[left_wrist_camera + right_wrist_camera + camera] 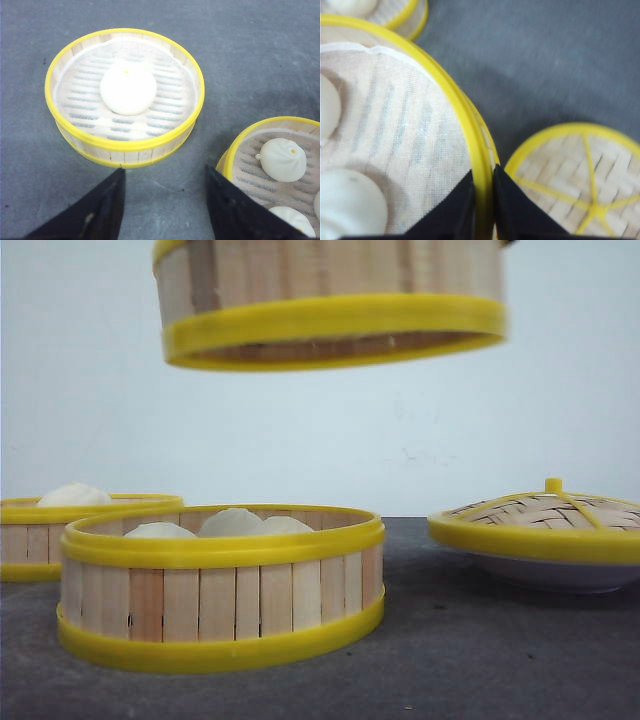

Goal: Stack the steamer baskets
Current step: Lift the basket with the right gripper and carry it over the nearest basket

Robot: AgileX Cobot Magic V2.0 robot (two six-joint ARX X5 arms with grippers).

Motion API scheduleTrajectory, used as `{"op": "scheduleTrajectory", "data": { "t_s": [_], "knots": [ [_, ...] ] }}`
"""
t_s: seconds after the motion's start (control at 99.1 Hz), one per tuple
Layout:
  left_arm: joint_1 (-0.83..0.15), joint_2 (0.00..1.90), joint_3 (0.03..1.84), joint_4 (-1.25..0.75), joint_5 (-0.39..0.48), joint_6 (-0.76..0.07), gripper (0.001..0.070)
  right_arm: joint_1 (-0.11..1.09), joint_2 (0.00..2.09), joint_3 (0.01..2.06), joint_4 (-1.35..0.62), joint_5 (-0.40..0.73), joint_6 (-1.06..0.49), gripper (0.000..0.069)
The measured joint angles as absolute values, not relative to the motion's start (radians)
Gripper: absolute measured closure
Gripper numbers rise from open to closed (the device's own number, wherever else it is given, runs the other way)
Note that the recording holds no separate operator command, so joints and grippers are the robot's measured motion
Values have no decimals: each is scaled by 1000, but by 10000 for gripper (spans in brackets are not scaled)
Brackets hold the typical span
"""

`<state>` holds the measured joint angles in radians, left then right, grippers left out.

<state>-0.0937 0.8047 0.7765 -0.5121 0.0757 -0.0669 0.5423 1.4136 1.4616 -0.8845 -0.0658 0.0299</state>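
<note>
Because the right gripper (pixel 482 210) pinches only the yellow rim of the lifted slat-walled round steamer basket (pixel 330 295), hanging at twelve o'clock above the bun-filled basket on the grey table (pixel 215 580), a tilt could slide its buns or catch rim on rim. The left gripper (pixel 165 210) hovers open near the single-bun basket (pixel 125 92), at nine o'clock in the front view, the woven domed lid (pixel 545 515) at three.

No legible text or markings.
</note>
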Motion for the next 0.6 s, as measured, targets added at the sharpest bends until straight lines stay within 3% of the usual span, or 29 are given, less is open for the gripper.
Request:
{"op": "scheduleTrajectory", "data": {
  "t_s": [0.595],
  "knots": [
    [-94, 805, 776, -512, 76, -67, 412, 603, 1539, 1389, -632, -109, 30, 662]
  ]
}}
